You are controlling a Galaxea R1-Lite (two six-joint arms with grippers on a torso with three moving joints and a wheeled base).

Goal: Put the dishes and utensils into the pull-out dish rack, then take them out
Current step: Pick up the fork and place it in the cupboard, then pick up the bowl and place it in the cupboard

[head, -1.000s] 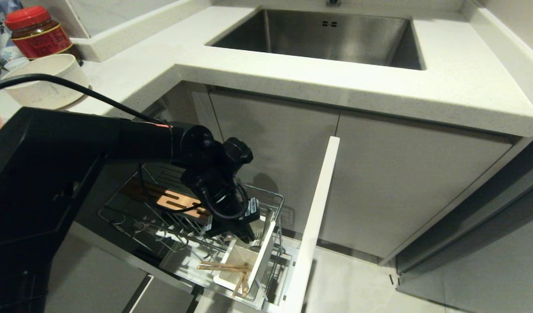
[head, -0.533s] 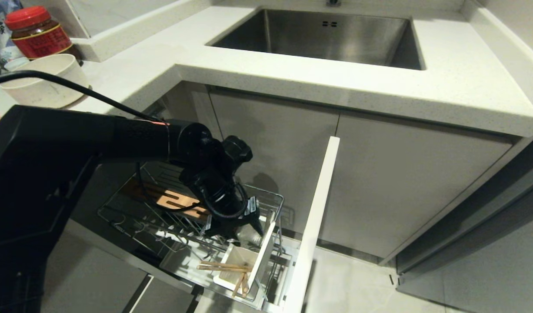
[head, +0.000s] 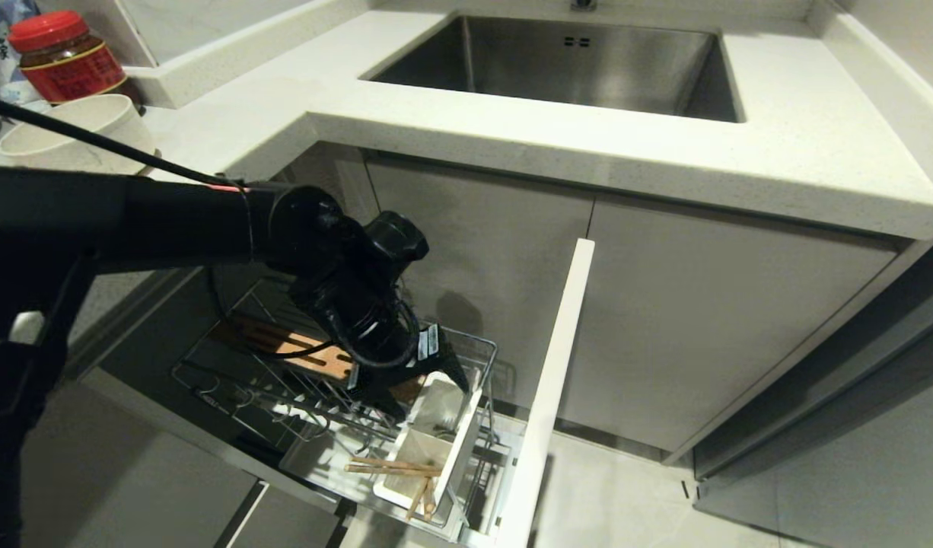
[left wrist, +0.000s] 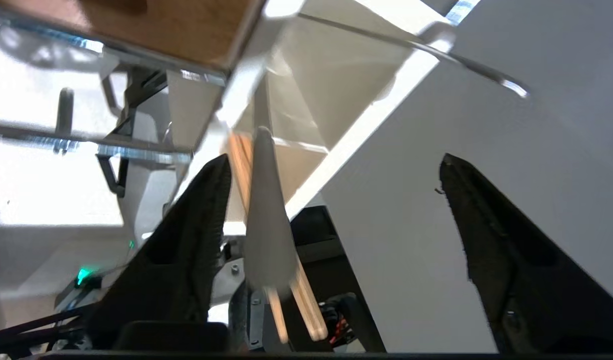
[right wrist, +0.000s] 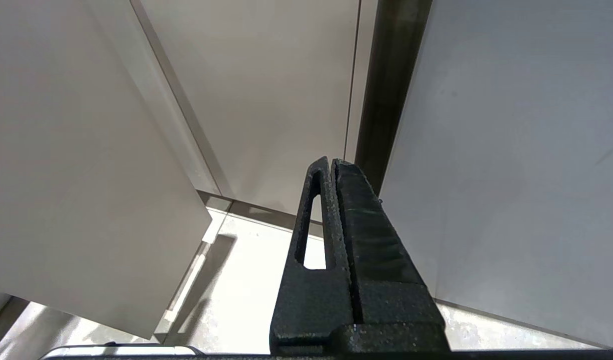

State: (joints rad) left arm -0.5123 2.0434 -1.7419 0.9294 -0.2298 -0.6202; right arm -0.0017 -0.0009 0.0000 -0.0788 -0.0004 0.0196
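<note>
1. Left gripper hangs right over the white utensil cups at the front of the pull-out dish rack, fingers spread wide, pinching nothing
2. The fork stands handle-up in a cup, between the fingers and much nearer one of them; contact there is hard to call
3. My read on it: light, stiff, slick metal, so pinch the slim handle near its top and lift straight up
4. Chopsticks lie across the nearer cup, below the gripper: light, thin wood that will likely roll, best taken as a pair
5. Bowl sits on the counter, well apart
6. Right gripper is pressed together, parked by the cabinet doors
</note>
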